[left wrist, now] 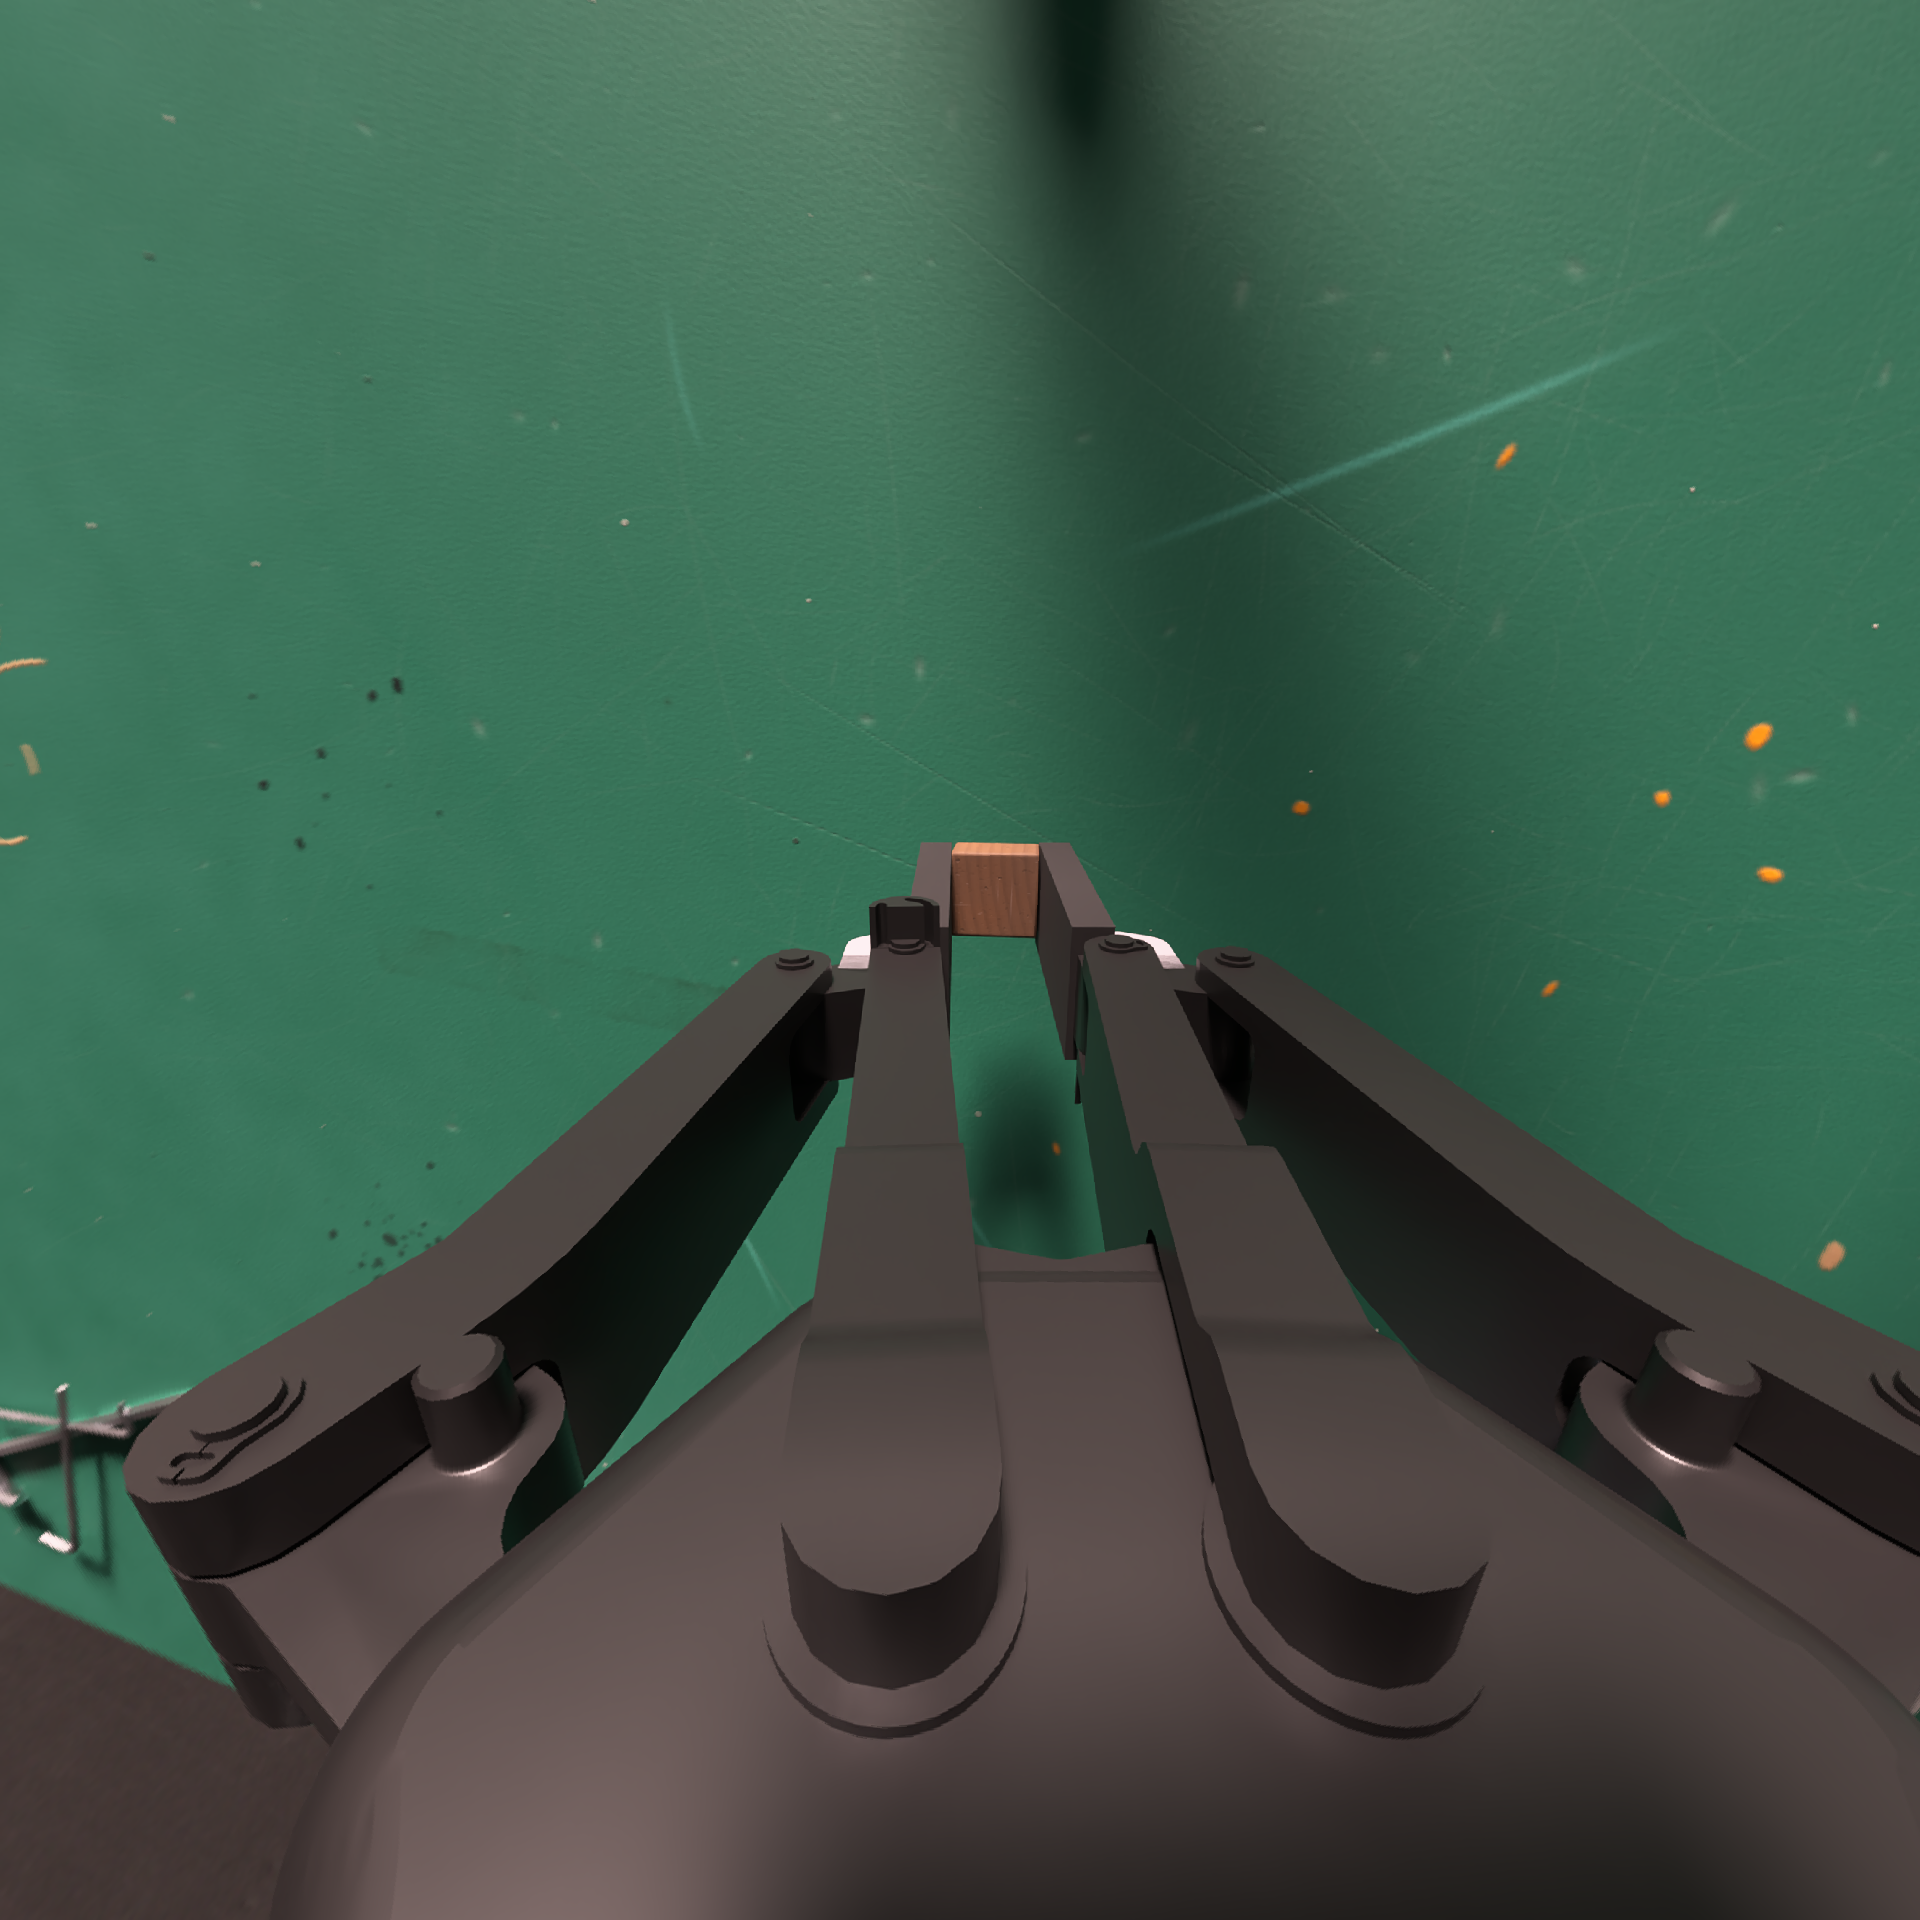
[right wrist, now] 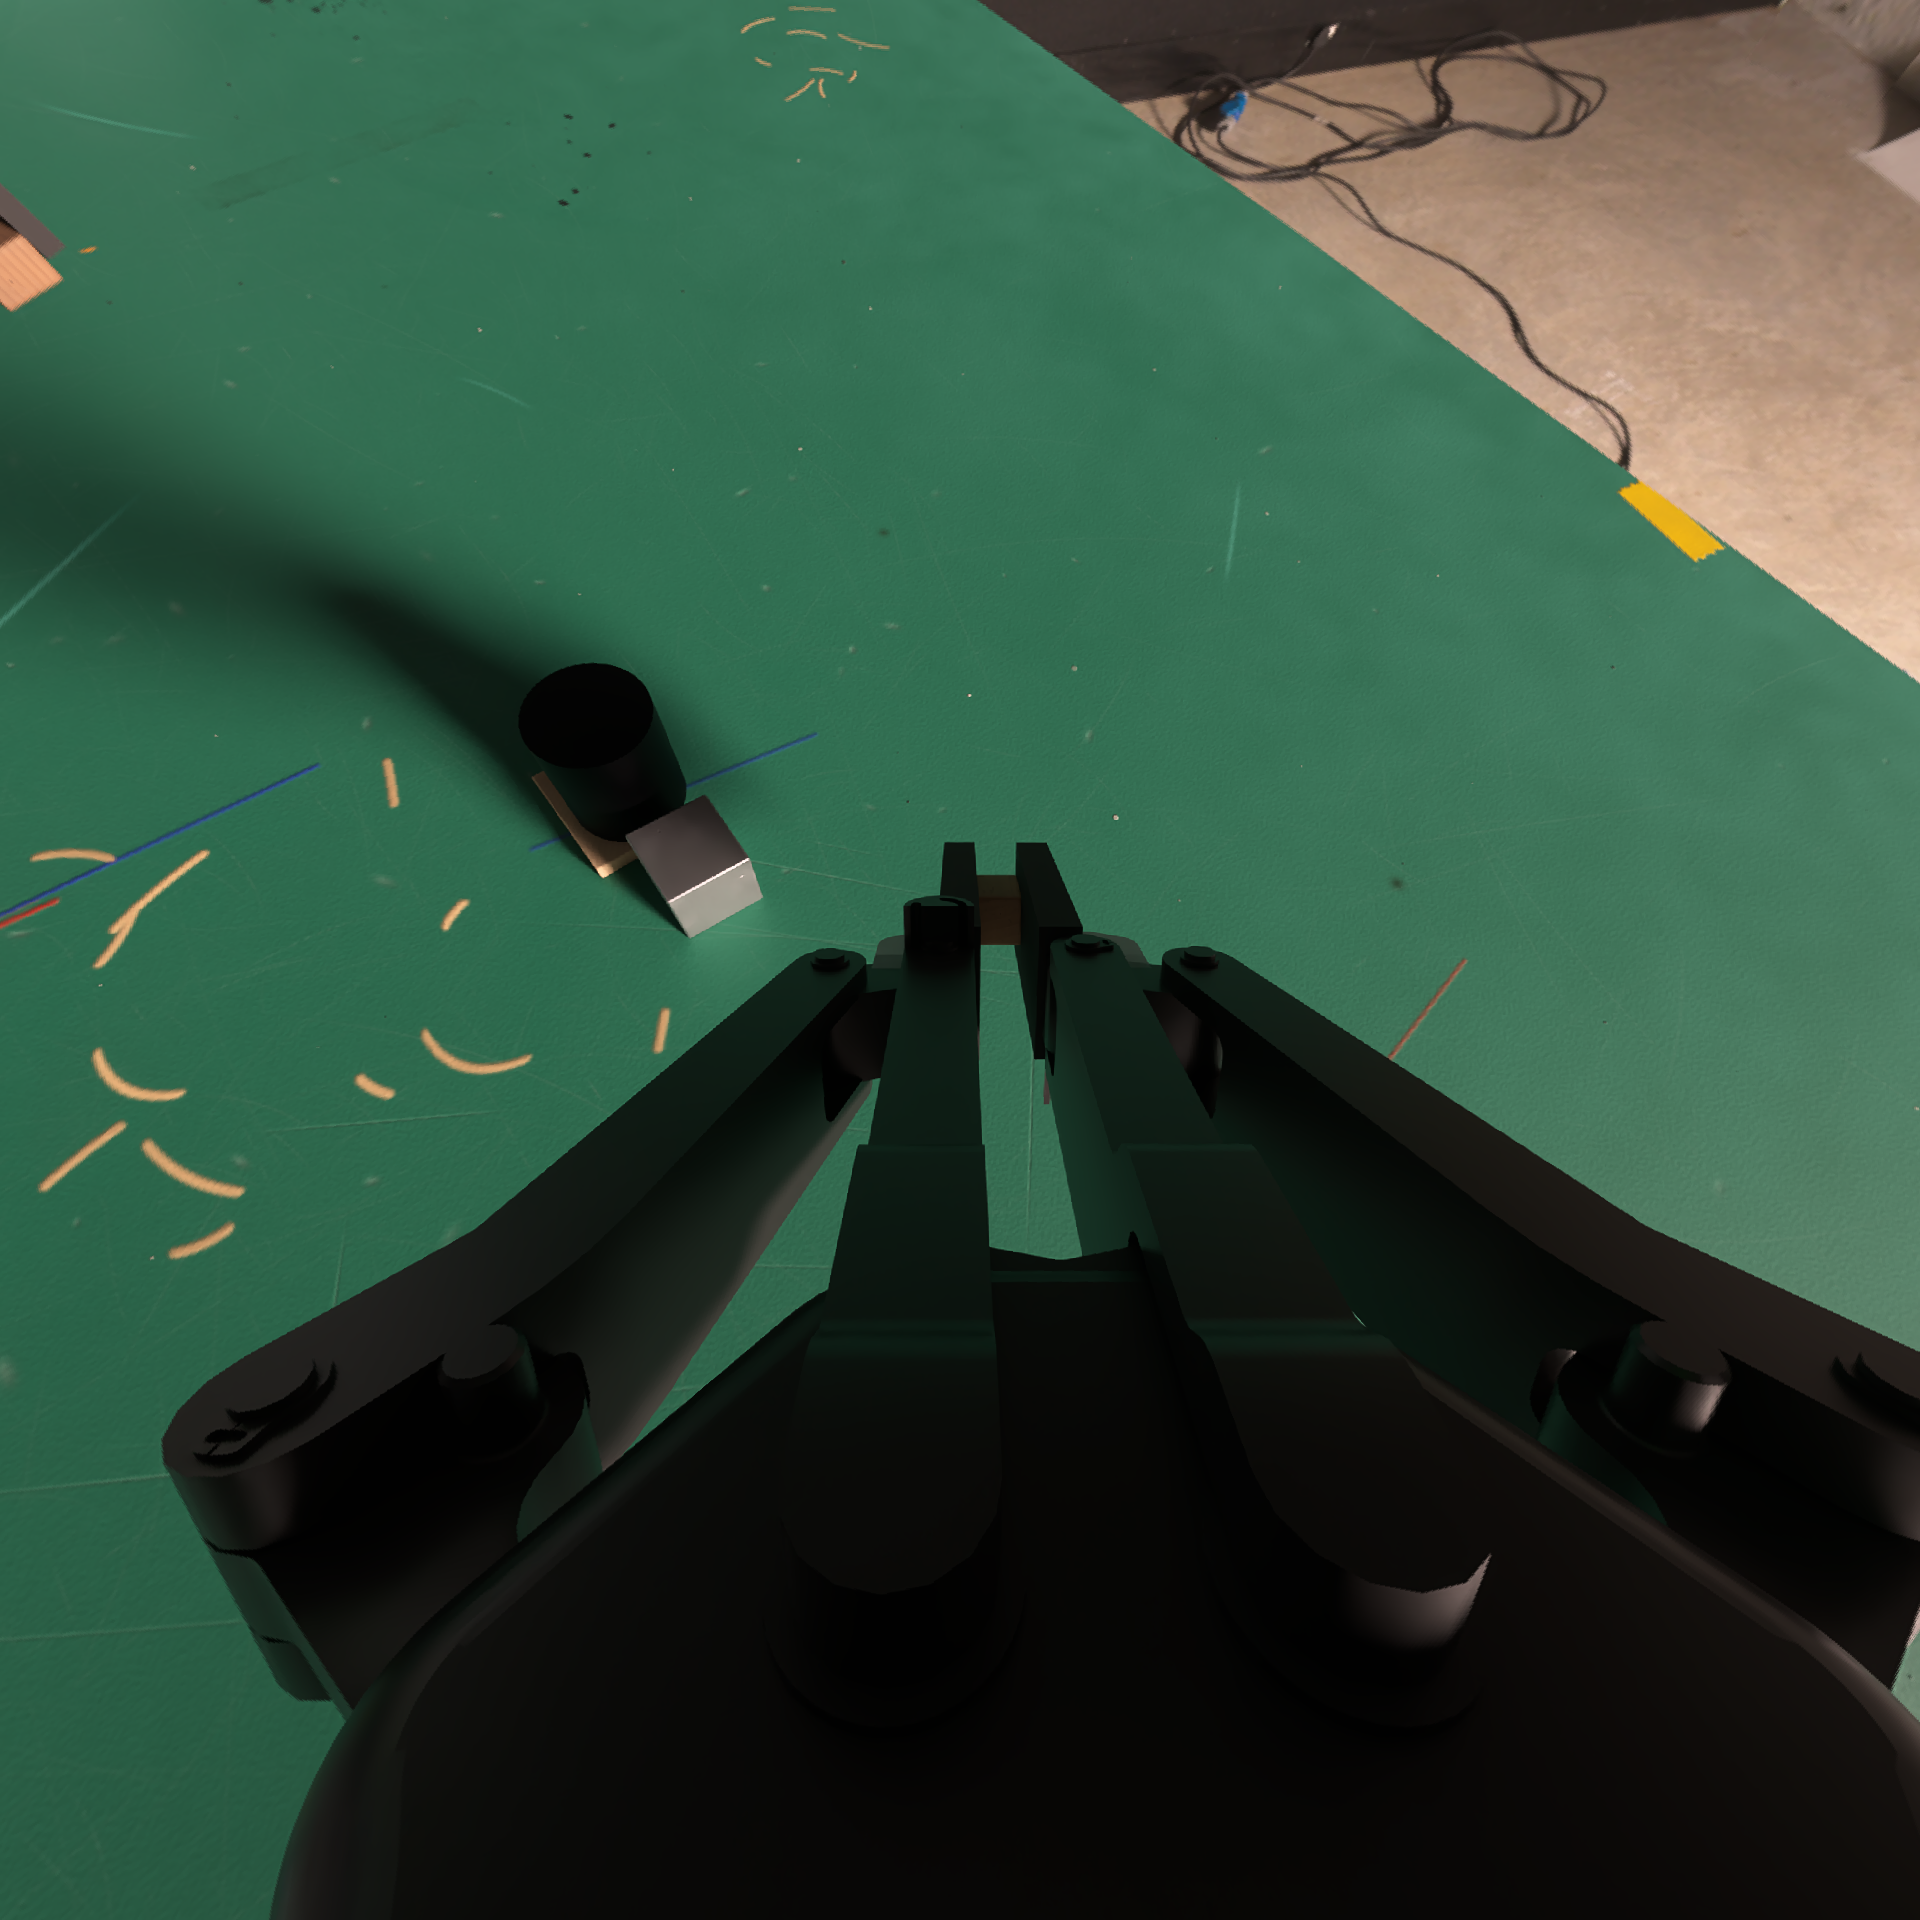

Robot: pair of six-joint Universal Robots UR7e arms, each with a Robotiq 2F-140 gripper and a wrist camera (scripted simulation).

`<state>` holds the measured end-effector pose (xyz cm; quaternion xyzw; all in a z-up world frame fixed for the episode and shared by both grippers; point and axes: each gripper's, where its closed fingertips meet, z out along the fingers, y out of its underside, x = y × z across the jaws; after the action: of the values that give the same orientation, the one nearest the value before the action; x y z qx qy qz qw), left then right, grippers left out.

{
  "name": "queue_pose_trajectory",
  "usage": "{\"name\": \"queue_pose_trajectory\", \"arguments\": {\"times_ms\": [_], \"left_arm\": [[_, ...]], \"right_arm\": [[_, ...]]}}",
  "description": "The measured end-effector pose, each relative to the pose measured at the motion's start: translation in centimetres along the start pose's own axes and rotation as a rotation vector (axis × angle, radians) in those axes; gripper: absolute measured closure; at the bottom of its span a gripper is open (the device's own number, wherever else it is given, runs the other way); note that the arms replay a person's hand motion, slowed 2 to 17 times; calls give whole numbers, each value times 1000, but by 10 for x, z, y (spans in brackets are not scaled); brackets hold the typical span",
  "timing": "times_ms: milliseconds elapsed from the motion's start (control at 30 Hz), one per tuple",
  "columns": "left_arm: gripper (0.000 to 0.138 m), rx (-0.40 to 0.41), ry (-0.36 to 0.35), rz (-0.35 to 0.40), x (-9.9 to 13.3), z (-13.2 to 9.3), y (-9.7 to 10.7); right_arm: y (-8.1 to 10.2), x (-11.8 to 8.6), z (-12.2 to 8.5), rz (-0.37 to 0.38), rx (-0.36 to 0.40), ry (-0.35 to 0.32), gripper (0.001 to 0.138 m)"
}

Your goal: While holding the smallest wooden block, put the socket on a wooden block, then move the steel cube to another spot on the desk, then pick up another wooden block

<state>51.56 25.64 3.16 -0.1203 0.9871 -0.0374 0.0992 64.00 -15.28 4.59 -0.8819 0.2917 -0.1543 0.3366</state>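
No legible text, label, brand, number or sign found on any surface in either view

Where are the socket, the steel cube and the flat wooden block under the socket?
socket [right wrist: 603, 753], right wrist view, on its dark side wall.
steel cube [right wrist: 694, 862], right wrist view, on its top face.
flat wooden block [right wrist: 605, 855], right wrist view, on its exposed corner.

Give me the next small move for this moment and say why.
Probably none beyond a steady hold: all steps look done. The socket stands on a flat wooden block, the steel cube rests on the desk beside it, the right gripper is shut on a small wooden block, and the left gripper is shut on a larger wooden block.
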Motion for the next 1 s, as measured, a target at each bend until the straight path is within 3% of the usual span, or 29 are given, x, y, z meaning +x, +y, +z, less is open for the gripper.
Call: {"name": "queue_pose_trajectory", "arguments": {"times_ms": [233,600,767,1000], "left_arm": [[116,35,-103,-52,-17,-31,-3],[116,112,-294,-120,-42,-99,-24],[116,153,-366,-111,-46,-129,-44],[116,236,-394,-60,-39,-157,-90]], "right_arm": [[0,0,0,-1,0,2,129],[0,0,0,-3,-1,5,129],[-1,0,0,-6,-2,7,129],[-1,-1,0,-9,-3,9,129]]}}
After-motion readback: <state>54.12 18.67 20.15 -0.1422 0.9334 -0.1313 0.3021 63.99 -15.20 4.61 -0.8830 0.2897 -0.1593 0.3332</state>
